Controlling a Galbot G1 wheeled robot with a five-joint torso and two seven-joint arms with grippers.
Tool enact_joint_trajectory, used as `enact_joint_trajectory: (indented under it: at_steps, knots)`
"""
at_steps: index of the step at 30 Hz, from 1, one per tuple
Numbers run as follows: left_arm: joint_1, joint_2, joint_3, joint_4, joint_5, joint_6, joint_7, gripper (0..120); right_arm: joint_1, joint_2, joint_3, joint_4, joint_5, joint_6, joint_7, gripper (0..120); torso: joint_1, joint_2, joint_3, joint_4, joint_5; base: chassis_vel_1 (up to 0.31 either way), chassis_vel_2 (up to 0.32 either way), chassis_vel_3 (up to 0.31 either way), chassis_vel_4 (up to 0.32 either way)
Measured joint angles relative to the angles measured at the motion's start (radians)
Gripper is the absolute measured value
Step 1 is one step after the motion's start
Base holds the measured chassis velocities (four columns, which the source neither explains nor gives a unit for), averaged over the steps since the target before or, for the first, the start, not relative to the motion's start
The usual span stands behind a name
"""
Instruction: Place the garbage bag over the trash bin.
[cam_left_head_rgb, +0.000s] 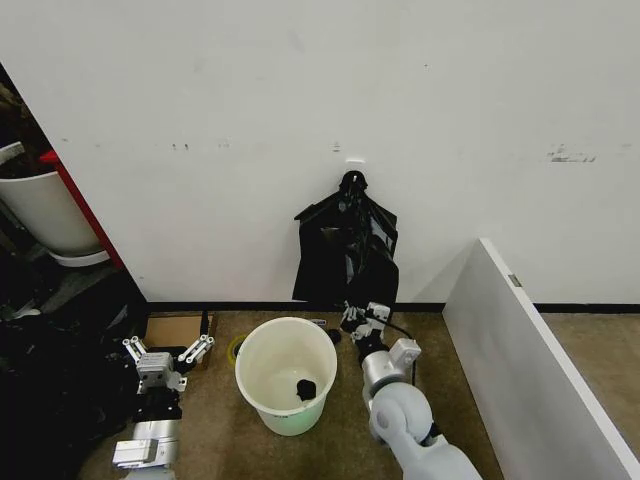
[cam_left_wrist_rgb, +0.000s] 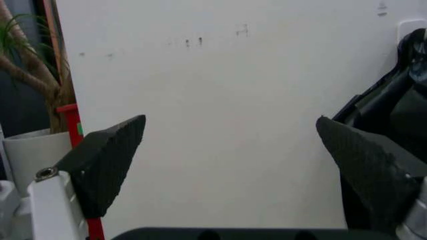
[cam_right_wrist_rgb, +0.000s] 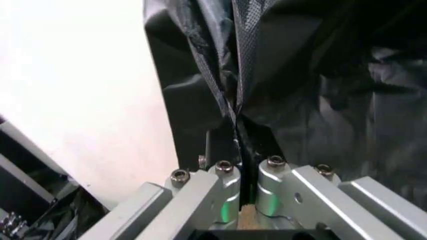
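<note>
Counted: one trash bin (cam_left_head_rgb: 287, 372), one bunch of black bags (cam_left_head_rgb: 347, 250), two hands, one potted plant (cam_left_wrist_rgb: 30, 95).

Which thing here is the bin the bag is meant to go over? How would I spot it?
Start at the white wall and the bunch of black bags hanging on it. On the floor right below stands the trash bin, between the two end effectors. It is a small round cream-white bucket, open-topped, unlike the bigger white tub off to the left.

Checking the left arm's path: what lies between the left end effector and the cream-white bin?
Brown floor in the head view: the open left end effector sits beside the round cream-white plastic trash bin, a small yellow ring between.
</note>
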Motion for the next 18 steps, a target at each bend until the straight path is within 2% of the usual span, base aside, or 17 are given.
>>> enact_joint_trajectory:
  at_steps: [8,18]
  knots:
    - [-0.006,0.001,0.002,0.007,0.000,-0.001,0.000,100,-0.050,-0.010,-0.015,0.019,-0.105,0.061,-0.031,0,0.000,0.000,0.000,0.0000,0.0000,0.000,0.000,0.000,0.000]
    - [-0.009,0.000,0.005,0.011,0.000,-0.001,0.000,100,-0.088,-0.023,-0.023,0.020,-0.164,0.105,-0.047,0,0.000,0.000,0.000,0.0000,0.0000,0.000,0.000,0.000,0.000]
